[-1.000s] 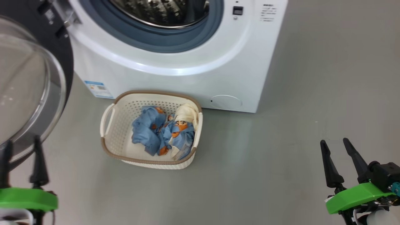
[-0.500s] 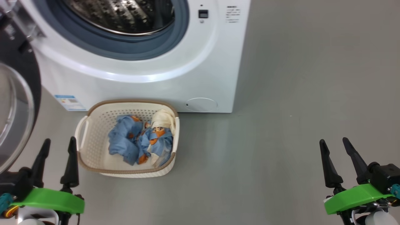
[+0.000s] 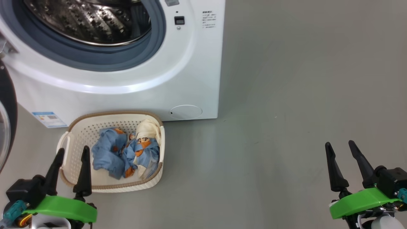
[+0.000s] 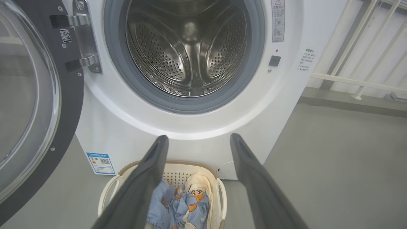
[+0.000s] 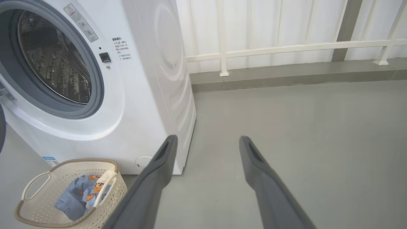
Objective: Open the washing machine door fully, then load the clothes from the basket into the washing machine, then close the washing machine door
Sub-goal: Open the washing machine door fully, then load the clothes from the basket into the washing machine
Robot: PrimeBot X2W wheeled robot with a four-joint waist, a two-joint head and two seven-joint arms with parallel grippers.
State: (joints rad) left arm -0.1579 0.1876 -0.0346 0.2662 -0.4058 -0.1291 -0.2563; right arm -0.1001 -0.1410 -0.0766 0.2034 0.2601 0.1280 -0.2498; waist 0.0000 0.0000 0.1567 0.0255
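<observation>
The white washing machine (image 3: 133, 79) stands with its steel drum (image 4: 190, 54) exposed. Its black-rimmed glass door (image 4: 28, 95) is swung wide to the left, and a sliver of the door (image 3: 6, 127) shows at the head view's left edge. On the floor before the machine sits the cream basket (image 3: 78, 140), holding the light-blue and orange clothes (image 3: 124, 152). My left gripper (image 3: 72, 152) is open, its fingertips over the basket's near left rim in the head view. My right gripper (image 3: 339, 145) is open and empty, far to the right over bare floor.
Grey floor (image 3: 286, 95) stretches to the right of the machine. A white railing (image 5: 286, 47) and a low kerb run along the back wall. A blue label (image 3: 47, 117) is stuck low on the machine's front.
The head camera has swung right, shifting the machine, door and basket leftward in view. My left gripper has moved right, its fingers now over the basket's near rim. The right gripper has moved a little, keeping its place in view.
</observation>
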